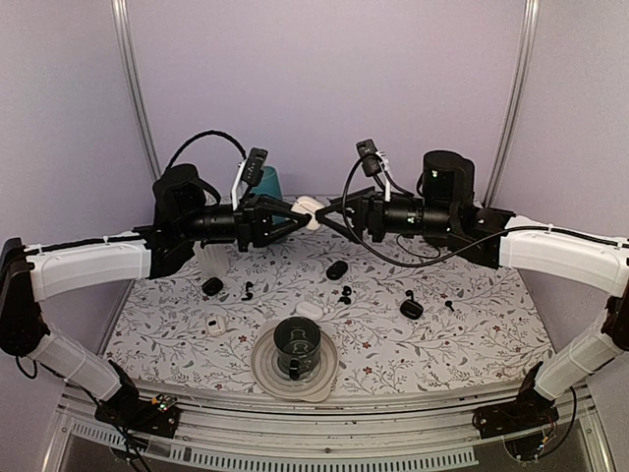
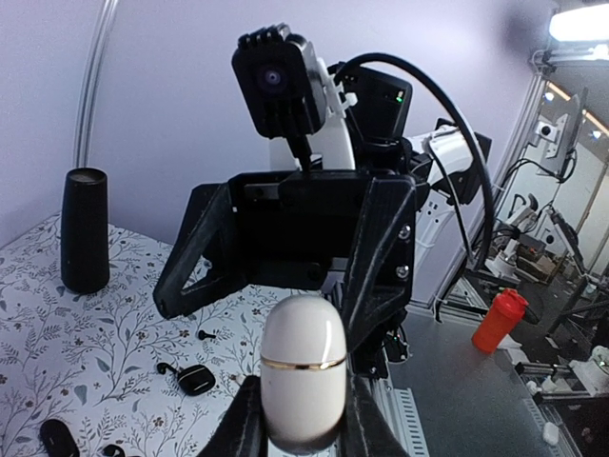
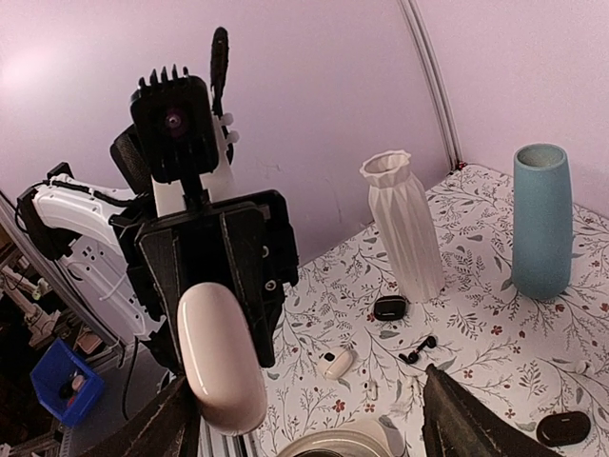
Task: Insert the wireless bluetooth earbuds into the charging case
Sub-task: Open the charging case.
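Note:
A white pebble-shaped charging case with a gold seam, lid closed, is held up in the air over the back of the table, and my left gripper is shut on its lower half. My right gripper faces it, open wide, and the case lies close against its left finger; I cannot tell if they touch. From above, both grippers meet at the case. Black earbuds lie loose on the floral table.
Black cases and white cases lie scattered. A plate with a dark cup sits at the front middle. A white vase, a teal vase and a black cylinder stand at the back.

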`<move>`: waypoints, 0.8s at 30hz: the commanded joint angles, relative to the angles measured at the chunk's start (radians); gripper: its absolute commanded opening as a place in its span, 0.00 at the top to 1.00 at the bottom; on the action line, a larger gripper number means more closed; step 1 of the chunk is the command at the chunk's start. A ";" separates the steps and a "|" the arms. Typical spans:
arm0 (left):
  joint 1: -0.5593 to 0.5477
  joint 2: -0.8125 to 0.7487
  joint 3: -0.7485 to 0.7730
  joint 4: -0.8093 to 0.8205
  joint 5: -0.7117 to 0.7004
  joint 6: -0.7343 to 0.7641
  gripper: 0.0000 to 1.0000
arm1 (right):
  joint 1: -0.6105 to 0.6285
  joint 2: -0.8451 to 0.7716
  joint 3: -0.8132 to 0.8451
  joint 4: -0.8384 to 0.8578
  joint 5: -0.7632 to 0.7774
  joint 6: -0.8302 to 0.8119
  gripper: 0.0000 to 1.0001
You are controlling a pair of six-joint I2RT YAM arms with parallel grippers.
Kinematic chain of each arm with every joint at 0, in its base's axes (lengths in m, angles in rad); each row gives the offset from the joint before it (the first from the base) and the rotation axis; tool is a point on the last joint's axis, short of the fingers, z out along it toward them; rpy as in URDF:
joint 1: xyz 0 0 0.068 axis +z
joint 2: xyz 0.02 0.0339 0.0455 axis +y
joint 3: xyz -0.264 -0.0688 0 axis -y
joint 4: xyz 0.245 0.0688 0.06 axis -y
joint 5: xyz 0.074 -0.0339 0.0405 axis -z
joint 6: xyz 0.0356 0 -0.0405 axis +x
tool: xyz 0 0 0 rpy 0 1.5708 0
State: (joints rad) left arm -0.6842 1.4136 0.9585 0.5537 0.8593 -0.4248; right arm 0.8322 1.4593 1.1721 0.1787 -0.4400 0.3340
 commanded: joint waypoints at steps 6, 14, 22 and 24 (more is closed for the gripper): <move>-0.009 -0.031 -0.006 -0.001 0.107 0.027 1.00 | -0.033 -0.039 0.003 -0.010 0.077 0.013 0.20; -0.008 -0.025 0.001 -0.011 0.053 0.002 1.00 | -0.033 -0.032 0.007 0.000 0.015 0.015 0.21; -0.008 -0.004 0.022 -0.015 0.010 -0.042 1.00 | -0.033 -0.037 0.007 0.011 -0.020 0.028 0.22; -0.008 -0.004 0.025 -0.015 0.006 -0.046 1.00 | -0.032 -0.029 0.012 0.014 -0.040 0.032 0.23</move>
State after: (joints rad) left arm -0.6872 1.4117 0.9585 0.5358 0.8806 -0.4500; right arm 0.8036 1.4387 1.1721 0.1768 -0.4347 0.3500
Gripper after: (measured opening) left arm 0.214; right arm 0.779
